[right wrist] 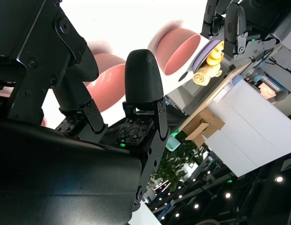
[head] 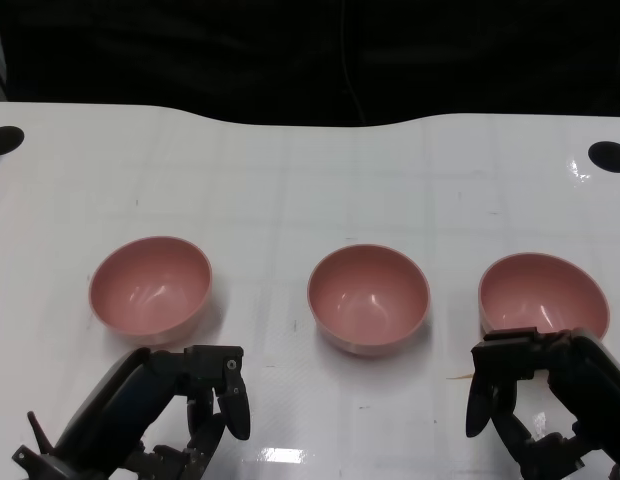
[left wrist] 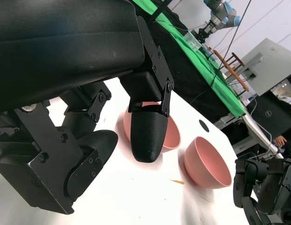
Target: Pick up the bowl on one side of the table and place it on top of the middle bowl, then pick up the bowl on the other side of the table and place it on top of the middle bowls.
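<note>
A robotics lab or large test hall: a white tabletop (head: 320, 180) beside a green-covered bench (left wrist: 202, 61), another robot arm (left wrist: 220, 11) mounted further off, cardboard boxes (right wrist: 206, 126), and ceiling spotlights (right wrist: 227, 194) overhead

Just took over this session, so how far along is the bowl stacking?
Nothing is stacked yet: the left bowl, middle bowl and right bowl sit apart on the table. The left hand and right hand hover empty near the side bowls. Both placements remain.
</note>
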Available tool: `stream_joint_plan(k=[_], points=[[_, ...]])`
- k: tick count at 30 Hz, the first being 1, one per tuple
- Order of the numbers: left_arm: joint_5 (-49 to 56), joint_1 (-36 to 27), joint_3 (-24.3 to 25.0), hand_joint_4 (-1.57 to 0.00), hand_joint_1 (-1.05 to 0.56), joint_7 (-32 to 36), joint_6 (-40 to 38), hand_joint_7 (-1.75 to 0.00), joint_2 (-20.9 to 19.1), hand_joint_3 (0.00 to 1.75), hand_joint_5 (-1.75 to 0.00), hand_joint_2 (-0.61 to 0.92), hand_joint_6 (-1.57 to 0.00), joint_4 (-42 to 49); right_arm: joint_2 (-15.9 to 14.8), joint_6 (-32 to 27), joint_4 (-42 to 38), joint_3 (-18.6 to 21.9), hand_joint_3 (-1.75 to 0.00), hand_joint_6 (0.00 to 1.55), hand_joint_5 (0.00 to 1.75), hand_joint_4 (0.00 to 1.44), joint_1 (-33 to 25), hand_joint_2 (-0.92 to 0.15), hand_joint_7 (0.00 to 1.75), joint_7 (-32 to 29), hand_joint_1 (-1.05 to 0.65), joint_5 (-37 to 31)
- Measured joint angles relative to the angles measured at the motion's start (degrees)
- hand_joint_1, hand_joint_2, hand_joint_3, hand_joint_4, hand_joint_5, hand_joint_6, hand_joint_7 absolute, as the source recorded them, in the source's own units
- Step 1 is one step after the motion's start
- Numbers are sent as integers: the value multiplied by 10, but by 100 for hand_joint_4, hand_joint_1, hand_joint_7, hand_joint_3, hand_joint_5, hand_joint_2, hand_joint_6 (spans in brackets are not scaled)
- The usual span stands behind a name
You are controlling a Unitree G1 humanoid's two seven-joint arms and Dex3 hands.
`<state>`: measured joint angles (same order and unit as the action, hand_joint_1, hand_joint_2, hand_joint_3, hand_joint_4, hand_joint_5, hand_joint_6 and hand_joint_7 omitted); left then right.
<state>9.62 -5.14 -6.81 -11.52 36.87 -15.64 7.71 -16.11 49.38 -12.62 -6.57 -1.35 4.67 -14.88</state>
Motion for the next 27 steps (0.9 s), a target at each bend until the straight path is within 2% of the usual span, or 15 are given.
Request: stream_joint_plan(k=[12, 15, 19, 22, 23, 24, 27], points=[[-1, 1, 0, -97, 4, 0, 1, -144, 0, 164, -165, 18, -90, 2, 0, 0, -1, 0, -175, 101, 169, 104, 1, 0, 128, 0, 29, 0], [-3, 1, 2, -87, 4, 0, 3, -135, 0, 157, -162, 22, -86, 3, 0, -1, -1, 0, -175, 101, 169, 104, 1, 0, 127, 0, 29, -1], [6, 1, 17, -66, -5, 24, 12, -93, 9, 109, -143, 44, -74, 3, 1, -1, -1, 0, -175, 100, 168, 104, 1, 0, 127, 0, 27, -1], [20, -2, 27, -56, -14, 38, 1, -58, 14, 59, -118, 67, -69, -8, 1, -1, -1, 0, -175, 100, 168, 104, 2, 0, 127, 0, 26, -1], [28, -5, 30, -50, -19, 42, -11, -41, 14, 36, -110, 77, -65, -19, 2, -1, -1, 0, -175, 100, 168, 104, 2, -1, 128, 0, 26, -1], [42, -7, 34, -46, -23, 47, -29, -31, 14, 25, -107, 83, -61, -34, 2, -1, -1, 0, -175, 101, 168, 105, 3, -1, 128, -1, 26, -1], [106, -21, 47, -34, -37, 67, -91, -12, 13, 6, -90, 91, -49, -92, 3, -1, 0, 0, -175, 101, 168, 105, 5, 0, 128, -2, 27, -2]])
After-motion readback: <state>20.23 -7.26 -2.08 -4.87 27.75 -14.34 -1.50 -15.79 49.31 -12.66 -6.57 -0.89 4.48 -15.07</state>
